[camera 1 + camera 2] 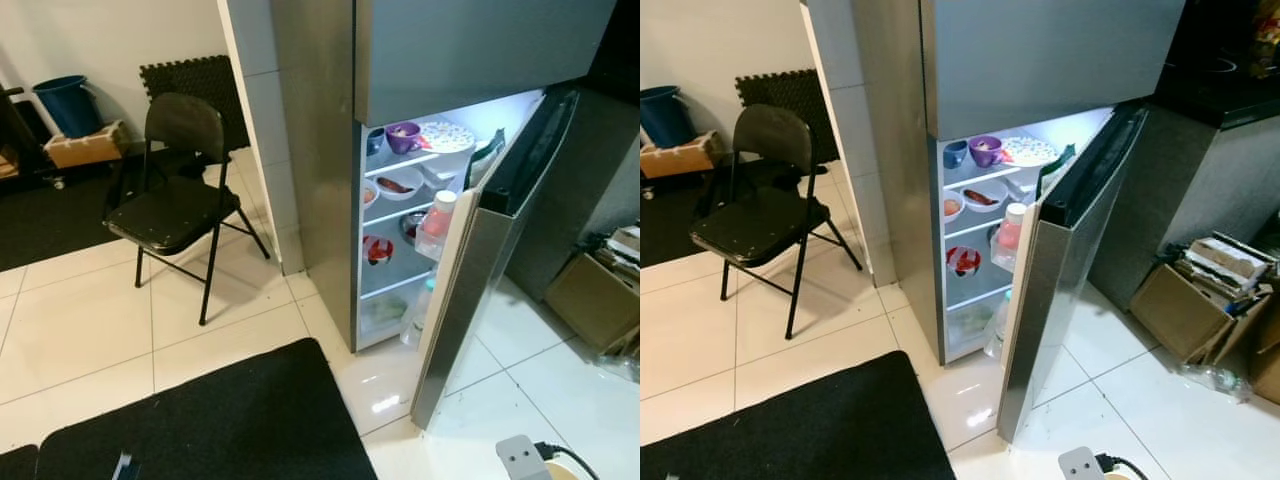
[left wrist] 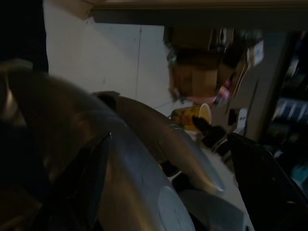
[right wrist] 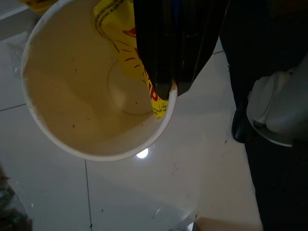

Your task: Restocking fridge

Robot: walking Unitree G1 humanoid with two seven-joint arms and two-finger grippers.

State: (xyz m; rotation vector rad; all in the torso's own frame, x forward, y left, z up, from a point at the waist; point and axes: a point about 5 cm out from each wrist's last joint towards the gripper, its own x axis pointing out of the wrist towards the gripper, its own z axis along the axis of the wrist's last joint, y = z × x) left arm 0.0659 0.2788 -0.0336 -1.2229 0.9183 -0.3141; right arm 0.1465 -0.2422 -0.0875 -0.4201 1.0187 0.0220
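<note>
Between the two black fingers of the right gripper (image 3: 166,91) sits the rim of a round cream paper cup with a yellow printed wrapper (image 3: 91,86); the fingers are closed on this rim, one inside the cup and one outside, and the cup hangs under the gripper above the white tiled floor (image 3: 144,192). A small bright reflection lies on the tile just beside the cup's lower edge. Inside the cup I see the yellow wrapper, the pale bottom and some dark specks.

Well ahead of this gripper stands the tall grey metal fridge (image 1: 330,150). Its lower door (image 1: 480,280) is swung open toward the robot's right, and the inside is lit. On the top shelf stand a purple bowl (image 1: 403,136) and, beside it, a white patterned plate (image 1: 447,135). One shelf lower is a white bowl with something reddish in it (image 1: 397,185). In the door rack stands a bottle with a white cap and pink contents (image 1: 437,222).

Further to the left of the fridge stands a black folding chair (image 1: 175,195), and near the robot's feet lies a black floor mat (image 1: 210,425). To the right of the open door there are brown cardboard boxes (image 1: 1200,300) on the floor.

As for the left gripper (image 2: 240,159), its wrist view is dark and blurred, so I cannot tell how its fingers stand.
</note>
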